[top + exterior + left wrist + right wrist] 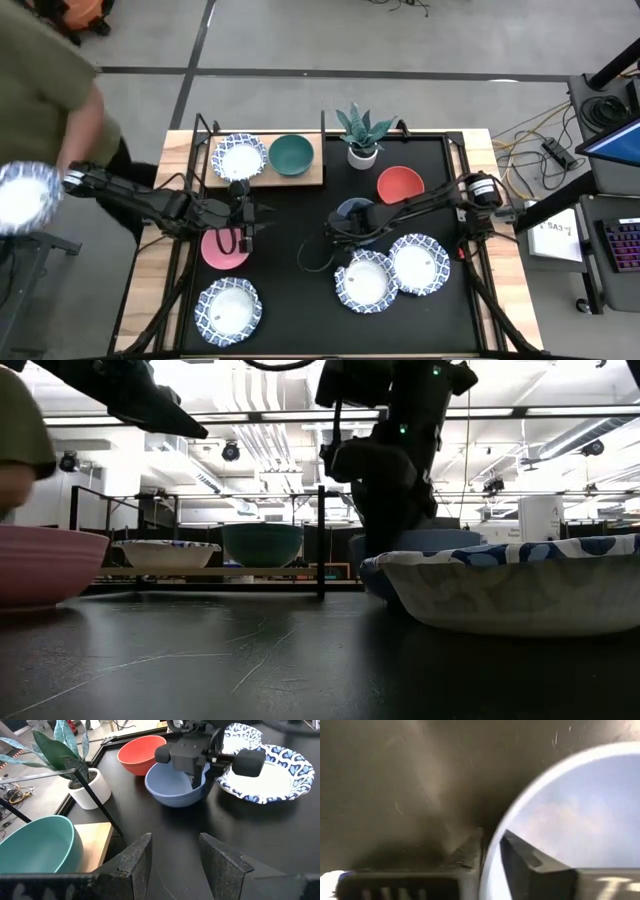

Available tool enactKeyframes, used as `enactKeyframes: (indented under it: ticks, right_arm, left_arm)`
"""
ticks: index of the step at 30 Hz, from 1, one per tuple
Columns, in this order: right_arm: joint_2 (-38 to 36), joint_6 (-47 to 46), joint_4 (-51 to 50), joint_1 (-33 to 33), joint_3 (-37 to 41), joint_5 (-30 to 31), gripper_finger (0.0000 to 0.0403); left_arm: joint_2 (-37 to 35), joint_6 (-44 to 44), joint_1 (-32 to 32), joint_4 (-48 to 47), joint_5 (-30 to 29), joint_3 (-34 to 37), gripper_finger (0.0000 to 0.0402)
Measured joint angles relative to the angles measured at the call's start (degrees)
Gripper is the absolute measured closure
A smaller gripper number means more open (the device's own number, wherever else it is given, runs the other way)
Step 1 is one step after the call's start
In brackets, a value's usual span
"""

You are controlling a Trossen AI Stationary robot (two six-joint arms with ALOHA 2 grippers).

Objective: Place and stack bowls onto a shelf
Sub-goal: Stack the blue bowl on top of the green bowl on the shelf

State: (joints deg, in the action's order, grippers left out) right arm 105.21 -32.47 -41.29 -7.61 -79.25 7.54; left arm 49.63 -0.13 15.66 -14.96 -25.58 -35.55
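The light-wood shelf (265,178) stands at the table's far left and carries a patterned bowl (240,157) and the green bowl (291,154). The blue bowl (352,208) sits mid-table with my right gripper (340,222) shut on its rim. The red bowl (400,184) is just beyond it. The pink bowl (224,250) lies near my left gripper (250,214), which is open and hovers in front of the shelf. Three more patterned bowls (367,281) (419,263) (228,310) rest along the near side. My right gripper has the blue bowl's rim (492,857) on the side toward the table's near edge, with one finger inside (525,857) the bowl and one outside (467,852). It comes from above, slanting from the right across the bowl. I cannot tell whether the bowl's base is off the table.
A white pot with a green plant (361,135) stands at the far edge beside the shelf. A person (45,90) is at the table's left and holds a patterned bowl (22,195) off the table. Bare black tabletop (300,290) lies between the near bowls.
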Motion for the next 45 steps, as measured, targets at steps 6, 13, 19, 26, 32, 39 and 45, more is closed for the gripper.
enactKeyframes:
  ticks: [6,13,19,26,32,39,45]
  right_arm:
    - [-2.87,-0.72,-0.42,-0.23,-0.12,-1.60,0.0391]
    - [-8.14,2.93,1.56,-0.79,-0.12,-3.53,0.0394]
    - [-12.48,9.36,11.76,-1.12,-0.12,-8.10,0.0394]
    - [-14.13,20.51,29.12,-1.17,-0.12,-15.12,0.0394]
    - [-14.15,31.17,34.77,1.45,-0.15,-9.29,0.0394]
    - [-13.97,40.39,38.99,7.08,-0.15,-4.81,0.0394]
    - [-11.27,44.79,46.26,11.63,-0.17,-4.86,0.0394]
  left_arm:
    - [0.00,0.06,0.00,0.05,0.00,0.00,0.0256]
    - [0.00,0.07,0.00,0.04,0.00,0.00,0.0256]
    - [0.02,0.41,0.00,0.22,-1.09,0.00,0.0256]
    - [-0.41,2.02,0.03,0.25,-2.88,0.00,0.0256]
    - [-3.53,1.69,0.04,-0.55,-3.96,0.00,0.0256]
    - [-11.56,-2.04,0.04,-3.11,-6.63,0.00,0.0256]
    - [-16.07,-2.76,0.04,-3.24,-7.08,0.92,0.0256]
